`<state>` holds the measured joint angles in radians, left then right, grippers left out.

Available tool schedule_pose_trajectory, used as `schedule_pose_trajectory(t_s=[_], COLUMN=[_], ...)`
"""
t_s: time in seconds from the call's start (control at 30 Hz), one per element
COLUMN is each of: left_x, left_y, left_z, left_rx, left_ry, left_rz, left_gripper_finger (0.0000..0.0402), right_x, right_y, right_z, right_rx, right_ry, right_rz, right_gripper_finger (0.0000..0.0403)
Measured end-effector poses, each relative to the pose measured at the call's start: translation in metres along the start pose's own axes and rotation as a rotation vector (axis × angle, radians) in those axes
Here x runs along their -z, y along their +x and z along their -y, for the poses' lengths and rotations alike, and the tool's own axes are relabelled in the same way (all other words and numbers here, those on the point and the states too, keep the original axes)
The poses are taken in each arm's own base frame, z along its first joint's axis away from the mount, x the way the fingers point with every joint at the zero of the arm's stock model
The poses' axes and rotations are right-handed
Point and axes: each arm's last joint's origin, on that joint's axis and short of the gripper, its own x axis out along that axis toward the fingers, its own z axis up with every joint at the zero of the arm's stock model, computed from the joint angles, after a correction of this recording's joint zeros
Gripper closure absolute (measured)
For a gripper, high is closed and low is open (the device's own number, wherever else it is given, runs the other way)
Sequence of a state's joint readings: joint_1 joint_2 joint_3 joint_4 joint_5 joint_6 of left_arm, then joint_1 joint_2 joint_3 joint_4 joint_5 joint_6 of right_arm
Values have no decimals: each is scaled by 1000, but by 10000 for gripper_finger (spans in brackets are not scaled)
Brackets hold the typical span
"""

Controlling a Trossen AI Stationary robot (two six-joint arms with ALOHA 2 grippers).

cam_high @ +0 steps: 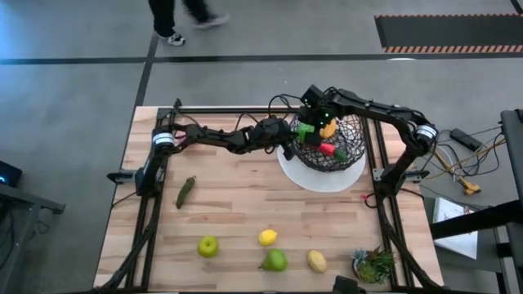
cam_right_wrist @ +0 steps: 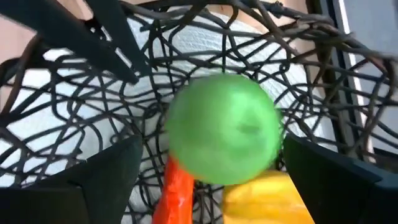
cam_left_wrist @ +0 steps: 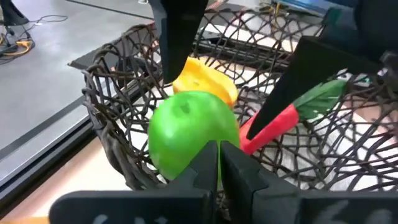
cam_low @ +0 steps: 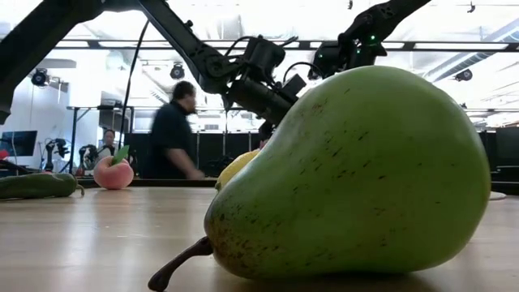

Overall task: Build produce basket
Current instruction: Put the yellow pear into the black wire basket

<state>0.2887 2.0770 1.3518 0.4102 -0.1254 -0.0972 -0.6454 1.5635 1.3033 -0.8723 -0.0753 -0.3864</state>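
The dark wire basket (cam_high: 343,151) stands on a white plate (cam_high: 315,181) at the far right. In it lie a yellow piece (cam_left_wrist: 205,78) and a red carrot-like piece (cam_left_wrist: 273,127). A green apple (cam_right_wrist: 224,127) is inside the basket, between and just below the open fingers of my right gripper (cam_high: 315,114), which hangs over the basket from above. I see no finger touching the apple. My left gripper (cam_high: 288,140) is at the basket's left rim, its fingers (cam_left_wrist: 239,171) shut. My left gripper is shut at the basket's left rim (cam_left_wrist: 134,174), coming level from the table's left. Its own fingertips hide the place of contact, so which wire lies between them does not show. The basket stands upright on the plate.
On the near half of the table lie a dark green pepper (cam_high: 186,190), a green apple (cam_high: 208,246), a lemon, a yellow-tan oval piece and a pear (cam_high: 274,260). A leafy tuft (cam_high: 374,264) sits at the near right corner. A peach (cam_low: 113,173) shows in the low view. A person walks behind the table.
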Motion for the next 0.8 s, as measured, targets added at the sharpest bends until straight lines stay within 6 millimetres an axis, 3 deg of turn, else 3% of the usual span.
schedule_pose_trajectory(t_s=[0.1,0.23,0.37,0.5,0.63,0.8], left_x=[-4,-25,-48,-65,-62,-35], left_y=[-4,-17,-41,-78,-119,-164], left_z=[2,9,19,35,48,52], left_rx=[7,31,59,99,97,38], left_ry=[8,40,81,155,193,209], left_rz=[5,61,120,121,97,65], left_gripper_finger=[398,398,398,398,398,398], right_x=[3,8,12,18,25,36], right_y=[-8,-26,-52,-76,-92,-88], right_z=[-1,-2,-9,-30,-67,-111], right_rx=[25,71,36,-103,-199,-230], right_ry=[-6,-4,28,45,14,90], right_rz=[-9,8,95,207,275,340], right_gripper_finger=[40,60,83,102,118,129])
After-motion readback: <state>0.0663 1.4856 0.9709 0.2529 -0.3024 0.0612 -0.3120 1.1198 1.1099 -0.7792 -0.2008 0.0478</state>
